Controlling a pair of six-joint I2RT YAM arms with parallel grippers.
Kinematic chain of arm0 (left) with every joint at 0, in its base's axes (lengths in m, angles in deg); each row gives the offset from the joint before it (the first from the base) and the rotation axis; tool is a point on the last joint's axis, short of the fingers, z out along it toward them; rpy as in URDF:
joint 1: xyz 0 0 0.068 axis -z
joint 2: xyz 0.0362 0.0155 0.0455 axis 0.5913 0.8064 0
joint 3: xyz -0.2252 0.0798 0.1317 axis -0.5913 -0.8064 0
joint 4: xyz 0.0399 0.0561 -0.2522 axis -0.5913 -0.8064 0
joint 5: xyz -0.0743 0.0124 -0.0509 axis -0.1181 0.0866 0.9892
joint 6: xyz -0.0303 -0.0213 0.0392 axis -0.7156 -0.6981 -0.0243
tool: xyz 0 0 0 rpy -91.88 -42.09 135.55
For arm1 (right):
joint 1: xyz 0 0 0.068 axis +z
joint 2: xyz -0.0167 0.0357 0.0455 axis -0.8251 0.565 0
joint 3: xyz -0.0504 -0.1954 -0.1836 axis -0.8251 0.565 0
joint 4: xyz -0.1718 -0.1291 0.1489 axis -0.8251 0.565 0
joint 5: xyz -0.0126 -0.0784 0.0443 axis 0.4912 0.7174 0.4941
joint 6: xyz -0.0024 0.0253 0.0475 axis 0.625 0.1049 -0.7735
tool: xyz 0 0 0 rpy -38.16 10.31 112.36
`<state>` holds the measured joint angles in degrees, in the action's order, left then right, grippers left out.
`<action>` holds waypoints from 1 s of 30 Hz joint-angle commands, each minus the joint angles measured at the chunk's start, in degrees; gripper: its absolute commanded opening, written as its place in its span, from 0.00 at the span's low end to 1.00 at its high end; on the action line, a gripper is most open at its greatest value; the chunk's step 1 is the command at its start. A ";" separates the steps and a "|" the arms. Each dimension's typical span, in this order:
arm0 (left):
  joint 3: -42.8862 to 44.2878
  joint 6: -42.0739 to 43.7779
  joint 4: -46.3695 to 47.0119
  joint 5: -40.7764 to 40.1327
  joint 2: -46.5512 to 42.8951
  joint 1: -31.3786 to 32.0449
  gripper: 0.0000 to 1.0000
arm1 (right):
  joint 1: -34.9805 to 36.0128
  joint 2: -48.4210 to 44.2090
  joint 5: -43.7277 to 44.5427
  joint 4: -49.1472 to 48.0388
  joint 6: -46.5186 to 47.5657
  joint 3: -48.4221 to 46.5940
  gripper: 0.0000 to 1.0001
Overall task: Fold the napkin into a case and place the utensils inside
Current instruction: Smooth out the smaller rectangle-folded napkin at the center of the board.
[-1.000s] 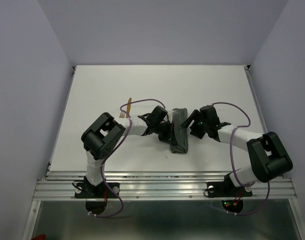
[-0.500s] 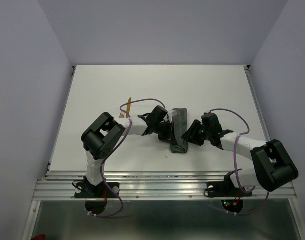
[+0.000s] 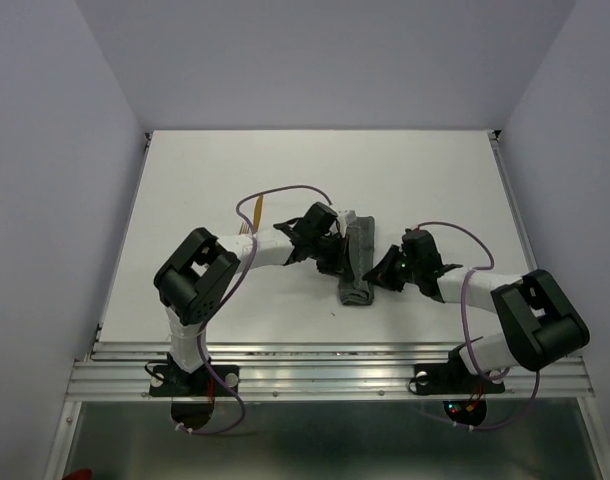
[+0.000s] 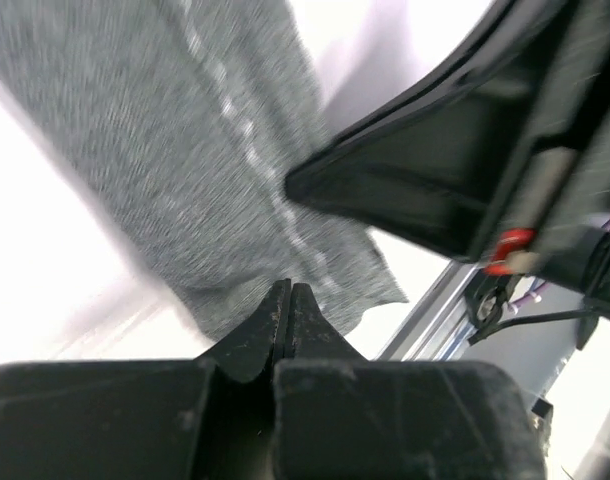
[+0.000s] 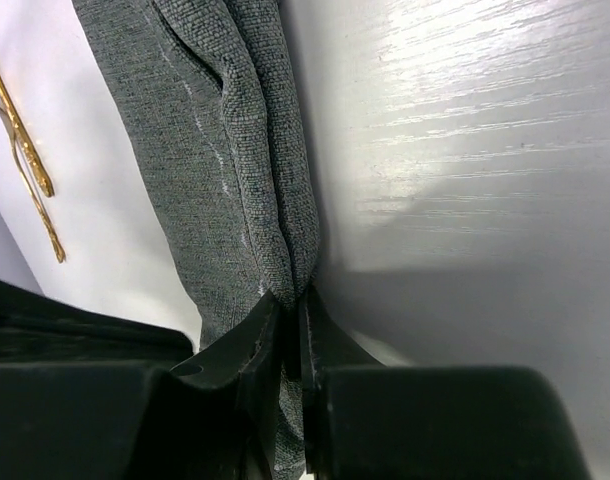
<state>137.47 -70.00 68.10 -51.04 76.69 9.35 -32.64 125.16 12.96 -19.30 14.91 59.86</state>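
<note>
At mid-table, left hand point(image 4: 288, 292) low and closed, right hand point(image 5: 293, 302) low, tight on the napkin point(image 5: 210, 130).

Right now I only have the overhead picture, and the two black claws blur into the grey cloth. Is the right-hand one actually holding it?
Observer: Yes. Its wrist camera shows the right gripper shut on the napkin, pinching the folded edge.
Operator: And the other claw?
Observer: The left gripper is shut, tips at the cloth's edge; whether cloth is caught, I cannot tell.
Operator: Is the cutlery inside?
Observer: No. The utensils lie on the bare table beside the napkin.
</note>
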 commanded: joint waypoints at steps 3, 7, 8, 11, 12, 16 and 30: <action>6.82 2.47 -2.54 -1.64 -1.50 -1.92 0.00 | 1.55 1.52 -0.13 -2.38 -2.28 2.84 0.06; 11.82 1.15 -1.83 -3.04 0.87 -2.97 0.00 | 3.75 1.25 1.97 -4.41 -6.59 4.77 0.01; 13.14 0.45 -1.92 -3.39 1.84 -3.50 0.00 | 3.76 1.34 2.33 -5.02 -8.08 5.21 0.01; 18.59 -0.26 -2.09 -3.31 6.06 -4.56 0.00 | 4.37 1.78 3.21 -5.73 -9.14 5.39 0.01; 21.13 -0.43 -2.10 -3.22 6.94 -4.56 0.00 | 4.90 2.13 3.21 -5.64 -9.15 5.13 0.01; 26.86 -0.17 -3.15 -3.22 12.12 -4.65 0.00 | 4.90 2.75 3.47 -5.46 -8.88 4.69 0.01; 34.76 2.64 -6.13 -7.00 21.17 -4.65 0.00 | 4.90 2.84 3.74 -4.41 -8.88 4.77 0.01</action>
<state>167.58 -69.17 61.54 -57.40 95.26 4.54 -28.51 126.36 13.90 -27.58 5.51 63.67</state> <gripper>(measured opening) 0.025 0.140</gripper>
